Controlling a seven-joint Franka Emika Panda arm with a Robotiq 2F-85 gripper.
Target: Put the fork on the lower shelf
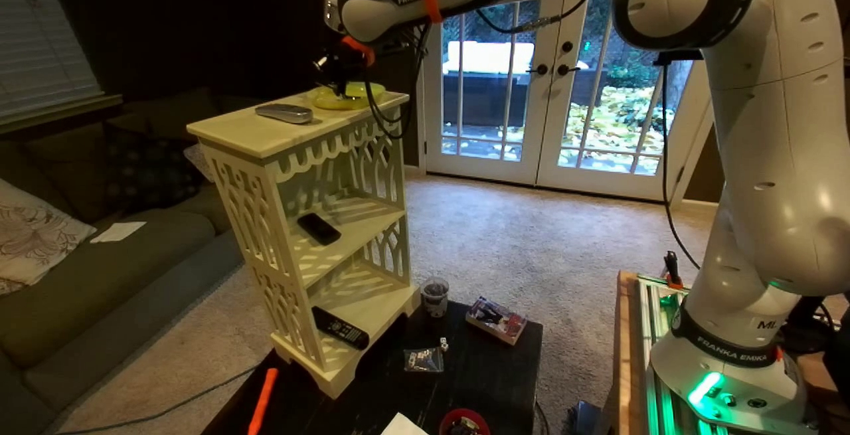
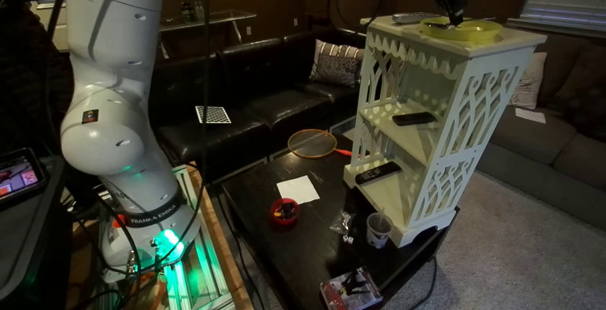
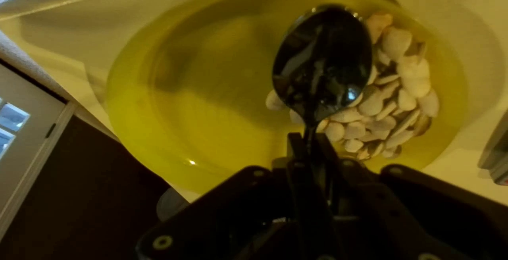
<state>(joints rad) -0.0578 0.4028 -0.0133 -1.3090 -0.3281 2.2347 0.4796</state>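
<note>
Spoon (image 3: 322, 65) pinched at its handle by the gripper (image 3: 308, 145), the fingers (image 3: 294, 147) brought together on it; its shiny oval end hangs over a shallow yellow dish (image 3: 222, 93), and from where I stand I can't tell whether it touches the pale, pebble-like pieces (image 3: 381, 127) heaped in one side; that dish sits on the top board (image 1: 232, 131) of the cream rack (image 2: 457, 157), a silver handset (image 1: 284, 113) lying near it; one level down comes the middle shelf (image 1: 365, 219), between lattice sides, with a black phone (image 1: 319, 228) flat on it, so the spoon is well above that tier; beneath, on the bottom tier (image 1: 378, 295), a black remote (image 1: 340, 327) lies at the front; the rack stands on a dark table (image 2: 303, 248), where a cup (image 2: 378, 232) sits just beside its foot, a small clear bag (image 2: 342, 221) and some white cubes (image 2: 348, 239) near the cup, then a book (image 2: 351, 290), a sheet of white paper (image 2: 298, 189), a red bowl (image 2: 287, 222) with odds and ends (image 2: 286, 209) in it, and a racket (image 2: 312, 143) with an orange handle; past the table, in an exterior view, a black leather sofa (image 2: 265, 78) runs back toward a corner; farthest off, glass-paned doors (image 1: 551, 116) look out on a garden (image 1: 631, 70) full of yellowish leaves (image 1: 607, 116)
</note>
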